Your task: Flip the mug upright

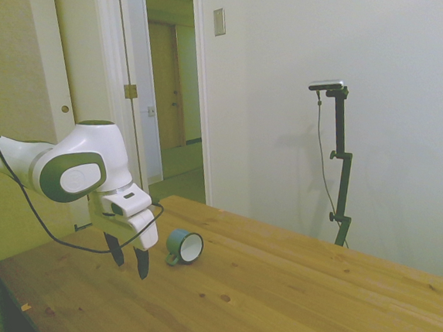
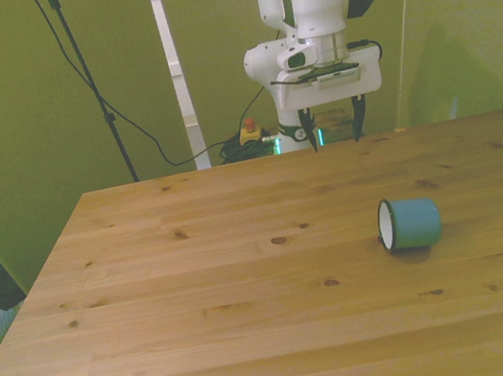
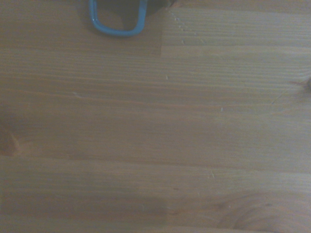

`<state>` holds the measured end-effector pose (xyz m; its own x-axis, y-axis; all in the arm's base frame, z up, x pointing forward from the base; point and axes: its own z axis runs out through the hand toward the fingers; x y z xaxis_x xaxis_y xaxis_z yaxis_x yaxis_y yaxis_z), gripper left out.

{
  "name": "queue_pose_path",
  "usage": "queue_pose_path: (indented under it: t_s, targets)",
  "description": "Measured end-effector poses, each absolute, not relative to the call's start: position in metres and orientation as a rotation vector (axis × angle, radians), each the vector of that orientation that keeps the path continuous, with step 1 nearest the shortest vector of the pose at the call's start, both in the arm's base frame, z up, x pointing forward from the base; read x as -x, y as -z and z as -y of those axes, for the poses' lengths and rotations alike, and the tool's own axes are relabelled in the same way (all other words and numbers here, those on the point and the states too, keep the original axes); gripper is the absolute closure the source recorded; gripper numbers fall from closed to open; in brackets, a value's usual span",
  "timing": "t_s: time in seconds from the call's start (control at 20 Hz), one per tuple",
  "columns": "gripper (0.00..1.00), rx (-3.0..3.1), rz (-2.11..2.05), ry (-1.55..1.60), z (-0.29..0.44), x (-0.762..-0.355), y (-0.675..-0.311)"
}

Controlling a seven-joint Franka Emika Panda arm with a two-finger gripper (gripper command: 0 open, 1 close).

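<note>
Teal-green and lying on its side, the mug [image 1: 184,247] rests on the wooden table [image 1: 287,304], its white inside and thin dark rim facing the front view's left [image 2: 410,222]. Its small loop handle sits low against the boards on the side nearest the gripper [image 1: 129,259] in the side view. The gripper hangs above the table with its two dark fingers [image 2: 308,129] pointing down and spread wide, nothing between them [image 2: 332,127]. The mug lies clear of the gripper, not touching it: in the side view it is just beyond the fingertips, and in the front view it sits nearer the camera than the gripper and off toward the front view's right. The wrist view shows mostly bare wood grain, blurred, with a teal loop [image 3: 118,19] at the frame's edge that looks like the mug's handle.
</note>
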<state>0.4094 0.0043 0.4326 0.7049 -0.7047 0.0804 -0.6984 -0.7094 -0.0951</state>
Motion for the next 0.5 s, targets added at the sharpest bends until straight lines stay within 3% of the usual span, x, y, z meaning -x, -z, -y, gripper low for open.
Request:
queue_pose_path:
  t_s: [0.25, 0.5]
  targets:
    - [0.0, 2.813, -1.207, 0.224, 0.014, -0.421, -0.444]
    - [0.0, 2.728, -1.228, 0.291, 0.066, -0.478, -0.475]
